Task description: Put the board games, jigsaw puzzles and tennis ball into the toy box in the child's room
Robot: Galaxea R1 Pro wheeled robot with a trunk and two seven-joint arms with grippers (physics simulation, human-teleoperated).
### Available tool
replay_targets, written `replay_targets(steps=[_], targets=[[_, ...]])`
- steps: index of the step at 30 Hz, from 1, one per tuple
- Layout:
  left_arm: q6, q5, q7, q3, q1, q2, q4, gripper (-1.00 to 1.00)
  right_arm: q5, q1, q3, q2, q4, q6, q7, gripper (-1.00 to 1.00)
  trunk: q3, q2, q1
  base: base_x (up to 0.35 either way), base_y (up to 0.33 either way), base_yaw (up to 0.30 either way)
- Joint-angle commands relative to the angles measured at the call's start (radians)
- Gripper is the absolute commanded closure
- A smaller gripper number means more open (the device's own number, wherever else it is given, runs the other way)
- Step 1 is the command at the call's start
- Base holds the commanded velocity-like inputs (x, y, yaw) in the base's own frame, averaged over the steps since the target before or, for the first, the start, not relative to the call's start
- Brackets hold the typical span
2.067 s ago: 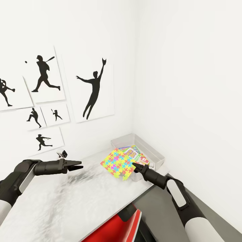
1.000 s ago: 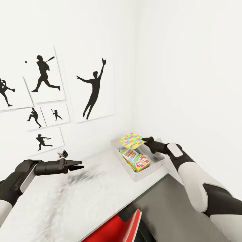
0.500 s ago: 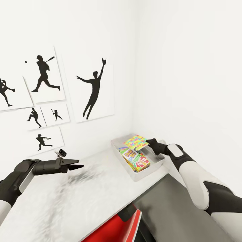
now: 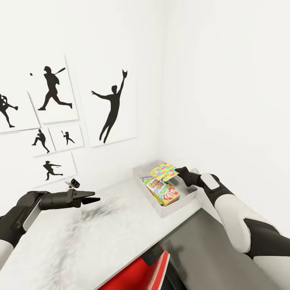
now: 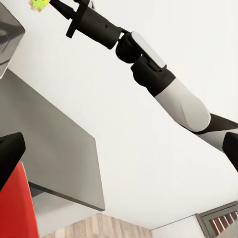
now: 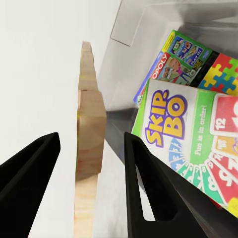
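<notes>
Reaching over the far end of the toy box (image 4: 189, 197), the right gripper (image 4: 177, 170) held a jigsaw puzzle (image 4: 163, 170) by its edge, the square hanging roughly level above the box's back part. In the right wrist view the puzzle (image 6: 90, 148) stood edge-on between the two dark fingers (image 6: 144, 198), showing a pale wood-coloured edge, though whether the pads actually pressed against it could not be told there. Just below and beyond the fingers, inside the box, lay the SKIP-BO game (image 6: 191, 141) on top, with the MONOPOLY game (image 6: 176, 62) partly under it and a second jigsaw puzzle (image 6: 225, 72) peeking out at the far side. In the head view the SKIP-BO game (image 4: 160, 189) lay in the near half of the box, under the held square.

The box rested at the corner end of the table (image 4: 92, 237), close to both walls. Well apart from it, the left gripper (image 4: 92, 197) hovered above the table top with its fingers spread wide and nothing between them. Past it, black sports silhouettes (image 4: 110, 106) hung on the wall. A red chair (image 4: 141, 278) showed under the table's near edge.
</notes>
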Motion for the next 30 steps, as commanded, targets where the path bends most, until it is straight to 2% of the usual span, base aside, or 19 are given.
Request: replay_targets(steps=[1, 13, 30], targets=[[0.011, 0.000, -0.005, -0.003, -0.001, 0.001, 0.000, -1.00, 0.004, -0.001, -0.008, 0.001, 0.000, 0.006, 0.003, 1.00, -0.002, -0.002, 0.001, 0.000, 0.000, 0.000], [0.011, -0.002, -0.005, -0.004, -0.001, 0.001, 0.001, -1.00, 0.004, 0.000, -0.006, 0.006, -0.002, 0.006, 0.003, 1.00, -0.004, -0.002, 0.001, 0.000, 0.000, 0.000], [0.011, -0.003, -0.005, -0.003, -0.001, 0.001, 0.001, -1.00, 0.004, 0.000, -0.006, 0.003, -0.002, 0.007, 0.001, 1.00, -0.031, -0.002, 0.001, 0.000, 0.000, 0.000]])
